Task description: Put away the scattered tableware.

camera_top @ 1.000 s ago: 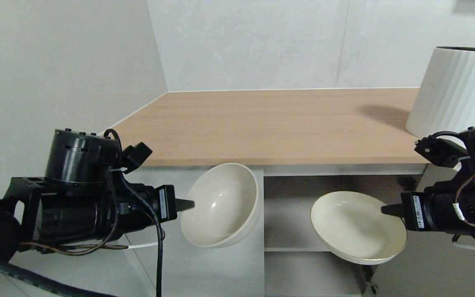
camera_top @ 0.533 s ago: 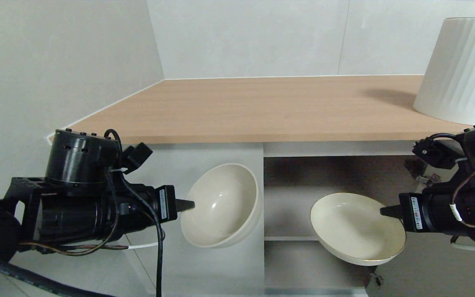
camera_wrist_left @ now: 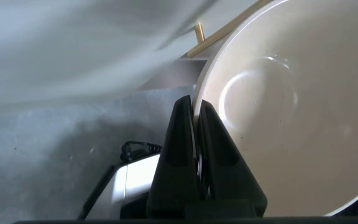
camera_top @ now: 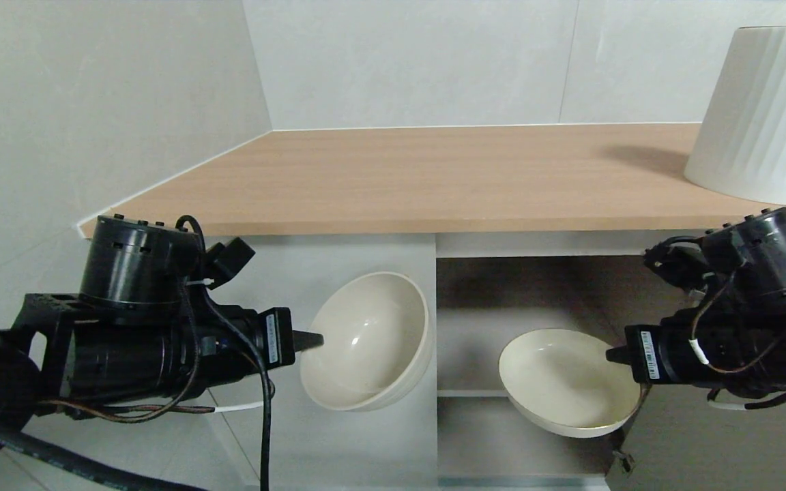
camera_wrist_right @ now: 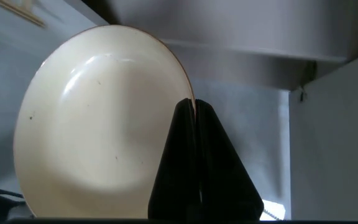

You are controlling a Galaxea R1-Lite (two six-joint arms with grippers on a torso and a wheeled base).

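A deep cream bowl point(camera_top: 366, 341) hangs in the air before the closed left cabinet door, tilted so its inside faces me. My left gripper point(camera_top: 312, 339) is shut on its rim; the left wrist view has the gripper point(camera_wrist_left: 196, 115) clamped over the bowl point(camera_wrist_left: 284, 106) edge. A shallow cream plate point(camera_top: 563, 382) with a thin gold rim is held in front of the open cabinet compartment, over the edge of its shelf point(camera_top: 468, 393). My right gripper point(camera_top: 615, 354) is shut on the plate's rim, as the right wrist view also has the gripper point(camera_wrist_right: 194, 115) pinching the plate point(camera_wrist_right: 104, 118).
A wooden countertop point(camera_top: 434, 177) runs above the cabinet. A tall white ribbed container point(camera_top: 761, 112) stands on it at the right. The open cabinet bay point(camera_top: 529, 293) lies under the counter, right of centre, with its door point(camera_top: 707, 443) swung out at the lower right.
The head view has shifted, showing more of the cabinet. My right arm has carried the plate leftward and slightly lower, closer to the open bay. The left gripper and bowl stay put.
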